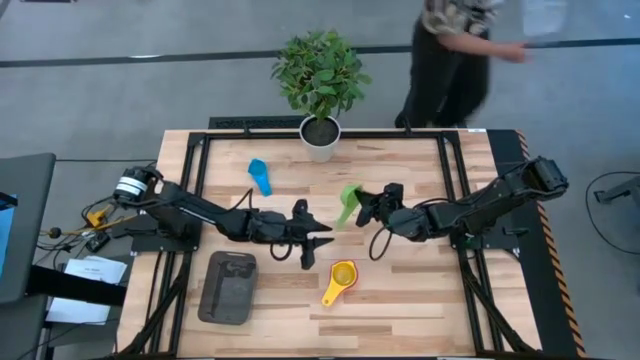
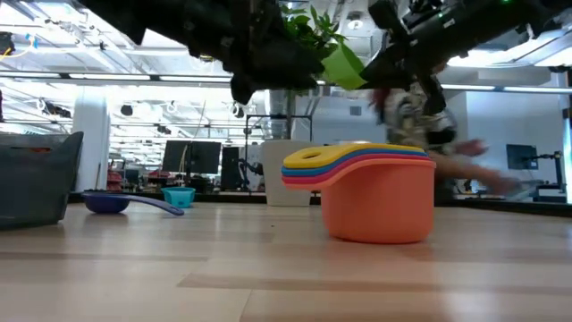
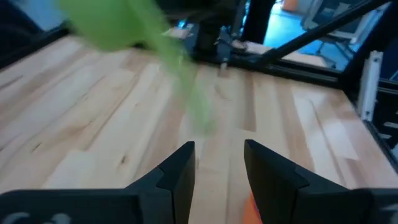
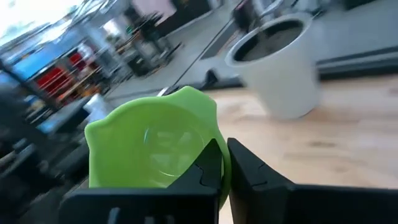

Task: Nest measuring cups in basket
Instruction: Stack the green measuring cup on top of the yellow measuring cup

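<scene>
Right gripper (image 4: 224, 165) is clenching the green measuring cup (image 4: 149, 146) aloft mid-table near the white plant pot (image 1: 320, 138), left gripper (image 3: 217, 168) is hovering released, with the stacked cups (image 1: 341, 278) and basket (image 1: 228, 287) lying below.

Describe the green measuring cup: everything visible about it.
The green measuring cup is a small, round, bright lime scoop of smooth, plastic-looking material with a short flat handle. The right gripper is shut on its rim or handle and holds it in the air, tilted, above the middle of the table, between the two arms. Its bowl looks empty. Nothing else touches it; the left gripper is nearby with its fingers apart and empty.
</scene>
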Available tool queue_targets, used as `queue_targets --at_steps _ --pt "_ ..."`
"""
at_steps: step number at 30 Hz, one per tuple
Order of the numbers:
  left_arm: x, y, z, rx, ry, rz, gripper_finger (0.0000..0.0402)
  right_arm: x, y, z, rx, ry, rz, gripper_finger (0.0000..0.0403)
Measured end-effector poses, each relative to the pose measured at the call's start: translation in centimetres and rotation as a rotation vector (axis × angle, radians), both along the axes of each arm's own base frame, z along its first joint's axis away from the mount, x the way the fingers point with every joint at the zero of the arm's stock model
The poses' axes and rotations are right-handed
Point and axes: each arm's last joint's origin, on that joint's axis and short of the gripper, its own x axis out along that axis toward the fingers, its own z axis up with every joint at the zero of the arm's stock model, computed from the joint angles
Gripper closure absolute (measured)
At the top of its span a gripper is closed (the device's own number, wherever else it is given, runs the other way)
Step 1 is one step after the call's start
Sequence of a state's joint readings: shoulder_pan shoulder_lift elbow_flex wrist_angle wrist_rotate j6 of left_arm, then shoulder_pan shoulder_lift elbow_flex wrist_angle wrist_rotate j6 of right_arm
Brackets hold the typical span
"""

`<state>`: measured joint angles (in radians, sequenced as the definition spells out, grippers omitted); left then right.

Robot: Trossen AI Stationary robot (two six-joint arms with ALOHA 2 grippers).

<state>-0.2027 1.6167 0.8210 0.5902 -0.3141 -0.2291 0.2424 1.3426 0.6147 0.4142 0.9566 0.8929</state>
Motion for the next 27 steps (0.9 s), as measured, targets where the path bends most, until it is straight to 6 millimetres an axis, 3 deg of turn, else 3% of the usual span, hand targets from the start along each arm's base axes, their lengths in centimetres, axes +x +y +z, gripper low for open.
queue_targets --at_steps 5,10,16,20,27 --pt "-0.1 -0.2 0.1 0.042 -0.007 0.046 0.0274 -0.1 -0.1 0.0 -0.026 0.002 -0.062 0.0381" --pt "-0.2 0.3 0.3 0.08 -0.019 0.234 0.0274 -0.1 -0.1 0.0 -0.025 0.0 -0.062 0.038" --pt "0.0 0.3 0.6 0.08 -0.051 0.093 0.0274 -0.1 -0.2 0.1 -0.025 -0.001 -0.063 0.0376" --pt "0.1 0.4 0.9 0.101 -0.077 0.095 0.0275 -0.1 -0.1 0.1 -0.025 -0.001 -0.062 0.0382" --pt "0.3 1.4 1.0 0.091 -0.086 0.126 0.0335 -0.1 -0.1 0.1 -0.024 -0.006 -0.06 0.0373"
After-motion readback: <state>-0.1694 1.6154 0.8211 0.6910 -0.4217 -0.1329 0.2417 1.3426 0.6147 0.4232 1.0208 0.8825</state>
